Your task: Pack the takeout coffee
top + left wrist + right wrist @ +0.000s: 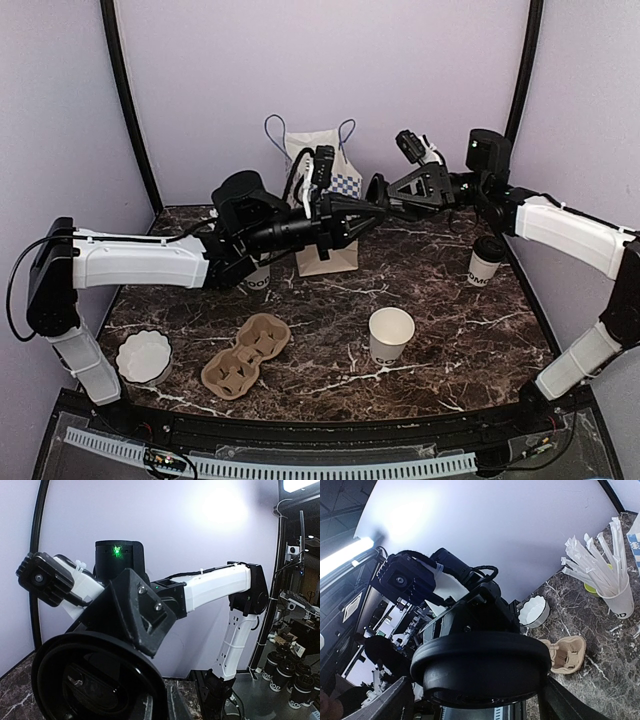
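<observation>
Here, from above, we see the left end effector [358,213] and the right end effector [385,195] tip to tip above the counter [450,340], in front of a paper bag [330,255] with a blue check. One lidded coffee cup [487,262] stands near the counter's right edge. A lidless white cup [391,335] stands nearer the middle, with a brown cup carrier [245,355] to its left and a white scalloped bowl [143,357] further left.

In the left wrist view, a black lid [95,680] fills the lower frame with the right arm behind it, and we read the left fingers as clamped on it.

From the right wrist, we find the lid in the air between the right fingers [390,702], which stand apart on either side of it. Beyond lie the carrier, the bowl and a cup of white straws [620,597]
</observation>
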### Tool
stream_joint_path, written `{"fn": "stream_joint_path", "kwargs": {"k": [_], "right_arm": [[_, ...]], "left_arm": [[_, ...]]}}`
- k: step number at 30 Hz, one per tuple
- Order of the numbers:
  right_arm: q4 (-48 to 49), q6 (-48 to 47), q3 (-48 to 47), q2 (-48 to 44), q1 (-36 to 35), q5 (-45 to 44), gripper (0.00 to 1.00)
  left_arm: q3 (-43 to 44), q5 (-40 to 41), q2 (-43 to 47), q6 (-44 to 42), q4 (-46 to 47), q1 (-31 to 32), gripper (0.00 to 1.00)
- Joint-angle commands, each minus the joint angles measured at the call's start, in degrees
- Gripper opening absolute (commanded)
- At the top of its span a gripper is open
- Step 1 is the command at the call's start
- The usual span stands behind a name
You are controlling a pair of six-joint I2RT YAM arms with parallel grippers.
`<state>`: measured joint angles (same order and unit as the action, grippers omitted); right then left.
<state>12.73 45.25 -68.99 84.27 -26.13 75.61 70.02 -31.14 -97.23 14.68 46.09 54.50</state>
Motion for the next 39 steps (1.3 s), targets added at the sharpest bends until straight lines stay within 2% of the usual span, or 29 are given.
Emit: {"fn": "stream_joint_path", "kwargs": {"k": [1, 8, 10, 12, 15, 16, 18, 20, 22, 27, 31, 34, 39], "right_arm": [[6.46, 3.19, -0.24, -0.24, -0.50, 1.03, 0.81], [7.22, 3.32, 0.29, -0.34, -0.48, 0.76, 0.65], [6.26, 2.21, 0.06, -0.33, -0.37, 0.75, 0.60], [2.51, -1.41, -0.64, -0.33, 0.02, 0.76, 0.59], [-9.74, -11.16, -2.73, -0.63, 2.06, 0.32, 0.59], [-16.31, -18.55, -4.06, -0.60, 3.03, -0.20, 0.59], [-33.12, -34.57, -8.29, -0.20, 4.86, -3.77, 0.59], [-49.93, -52.15, -13.85, 0.87, 5.06, -11.00, 0.59], [-59.11, -62.11, -16.73, 1.54, 5.02, -17.43, 0.60], [-73.53, -78.50, -19.52, 1.15, 4.83, -29.17, 0.60], [-82.67, -88.54, -21.36, 1.76, 3.80, -35.32, 0.61], [-82.96, -89.59, -20.30, 1.09, 2.14, -37.50, 0.61], [-84.76, -90.47, -19.42, 1.82, -4.61, -45.20, 0.62]], "left_arm": [[0.74, -1.18, -0.79, 1.36, 2.24, -0.01, 0.09], [2.29, -1.57, -1.99, 1.54, 0.62, 0.08, 0.10], [2.65, -1.00, -2.11, 1.19, -0.59, 0.08, 0.12], [2.68, 0.23, -1.80, 0.24, -2.47, 0.12, 0.19], [2.51, 5.46, -0.44, -4.52, -10.23, 0.24, 0.37], [2.28, 6.26, 0.85, -6.17, -12.20, 0.43, 0.42], [0.56, 8.65, 3.73, -10.75, -16.98, 0.61, 0.48], [-2.16, 10.79, 6.94, -14.81, -21.17, 0.61, 0.52], [-4.51, 12.95, 9.87, -18.47, -25.60, 0.61, 0.54], [-3.70, 18.82, 15.17, -23.20, -36.57, 0.61, 0.56], [-4.07, 24.07, 16.63, -28.05, -36.98, 0.52, 0.59], [-5.87, 27.04, 15.55, -29.70, -33.41, -0.20, 0.61], [-6.63, 24.14, 14.65, -22.81, -32.86, -4.02, 0.61]]}}
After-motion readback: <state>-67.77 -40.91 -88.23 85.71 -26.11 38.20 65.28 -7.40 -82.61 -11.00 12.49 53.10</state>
